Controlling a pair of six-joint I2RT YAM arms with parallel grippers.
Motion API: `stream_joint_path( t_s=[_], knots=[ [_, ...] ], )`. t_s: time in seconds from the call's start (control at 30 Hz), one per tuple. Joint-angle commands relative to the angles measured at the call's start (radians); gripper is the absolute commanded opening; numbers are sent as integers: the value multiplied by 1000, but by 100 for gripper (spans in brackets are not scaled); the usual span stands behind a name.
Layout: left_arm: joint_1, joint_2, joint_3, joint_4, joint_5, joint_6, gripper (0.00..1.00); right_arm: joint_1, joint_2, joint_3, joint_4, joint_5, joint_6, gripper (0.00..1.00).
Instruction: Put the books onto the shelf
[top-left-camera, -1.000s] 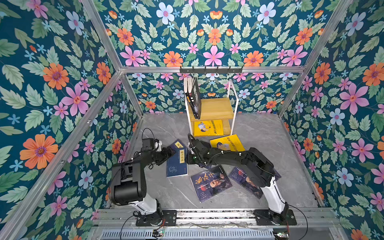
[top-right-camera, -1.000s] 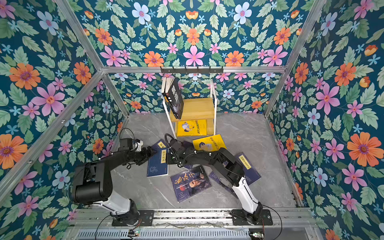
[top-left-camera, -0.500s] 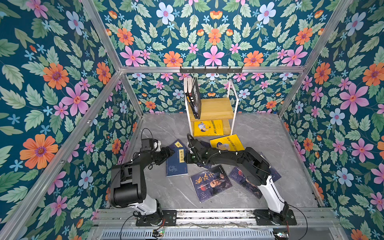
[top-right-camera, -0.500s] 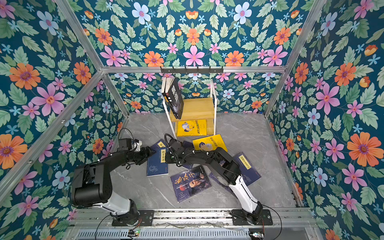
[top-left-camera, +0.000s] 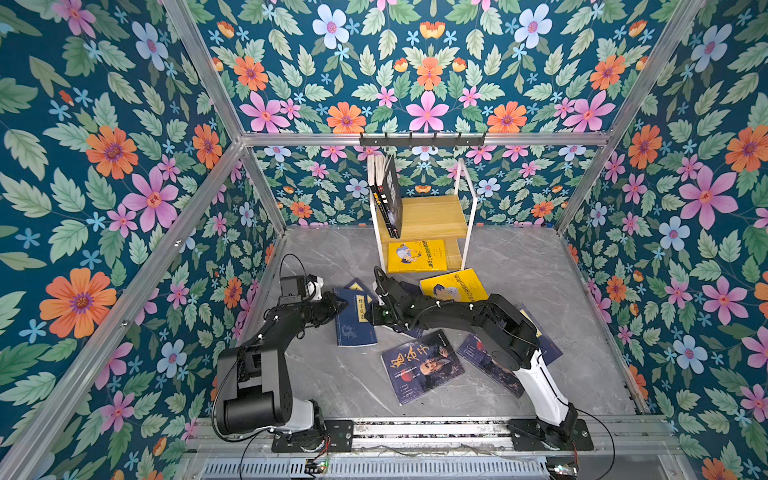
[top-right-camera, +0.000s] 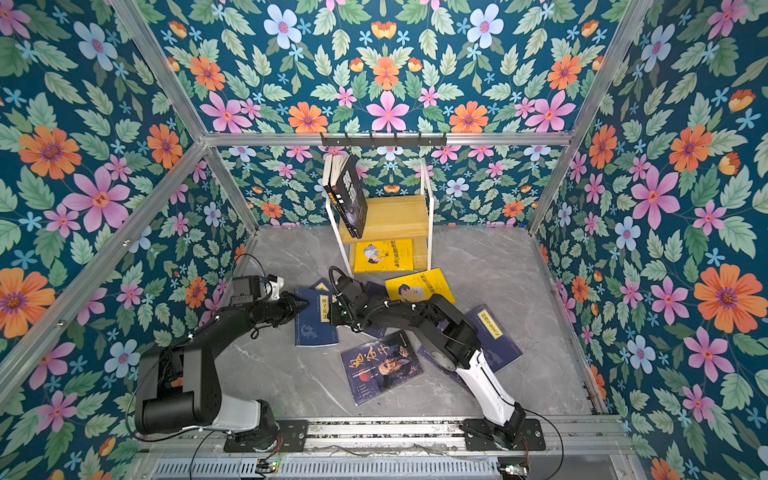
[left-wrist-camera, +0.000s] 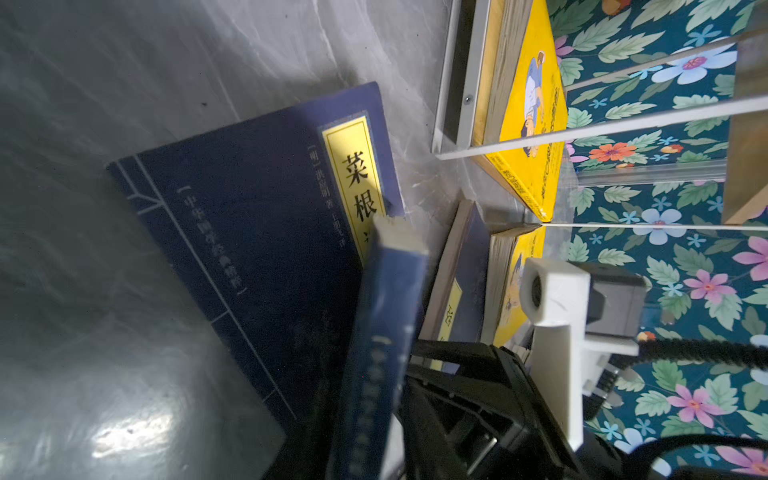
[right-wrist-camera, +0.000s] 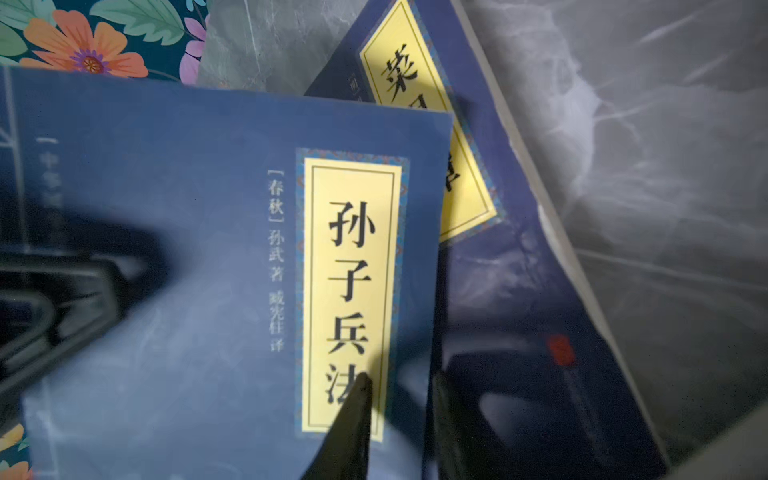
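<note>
A navy book (top-left-camera: 353, 328) (top-right-camera: 313, 328) with a yellow title label is held up between both arms above the grey floor. My left gripper (top-left-camera: 341, 304) (left-wrist-camera: 370, 415) is shut on its spine edge (left-wrist-camera: 382, 332). From the opposite side, my right gripper (top-left-camera: 371, 316) (right-wrist-camera: 399, 386) is shut on the same book (right-wrist-camera: 208, 249), one finger (right-wrist-camera: 353, 415) on the cover and one beneath. A second navy book (left-wrist-camera: 257, 199) (right-wrist-camera: 498, 270) lies under it. The shelf (top-left-camera: 436, 212) (top-right-camera: 399, 216) stands at the back, with black books (top-left-camera: 390, 195) upright on top and a yellow book (top-left-camera: 417, 255) on the lower board.
Loose on the floor lie a yellow book (top-left-camera: 453, 286), a purple-blue book with a bearded man (top-left-camera: 422, 365), and more dark books (top-right-camera: 492, 332) partly under my right arm. A black hook rail (top-left-camera: 422, 141) hangs above the shelf. Flowered walls close in all sides.
My left gripper was open beside the navy book and has shut on its edge. The right gripper has edged slightly left, still on the book.
</note>
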Motion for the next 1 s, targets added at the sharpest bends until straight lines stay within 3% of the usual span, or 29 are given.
stream_joint_path(
  t_s=[0.0, 0.13, 0.23, 0.33, 0.4, 0.5, 0.67, 0.83, 0.97],
  knots=[
    [-1, -30, 4, 10, 26, 13, 1, -1, -49, -44, -36, -9, -15, 30],
    [-1, -103, 12, 11, -32, 67, 0, -7, -146, -106, 1, 0, -17, 40],
    [0, -137, 63, -30, -54, 134, 0, -17, -252, -176, 35, 36, -28, 41],
    [0, -152, 114, -36, 1, 160, 0, -43, -355, -269, 106, 22, -36, 45],
    [-1, -154, 167, -67, 38, 173, 9, -69, -418, -319, 135, 2, -43, 50],
    [0, -171, 224, -83, 75, 186, 0, -84, -500, -402, 227, 12, -60, 58],
    [-12, -185, 304, -101, 158, 225, 0, -98, -581, -471, 318, -15, -103, 69],
    [-44, -203, 412, -159, 189, 368, 0, -123, -663, -485, 332, -74, -155, 72],
    [-46, -195, 487, -114, 187, 341, 0, -147, -720, -504, 389, -102, -175, 78]
  ],
)
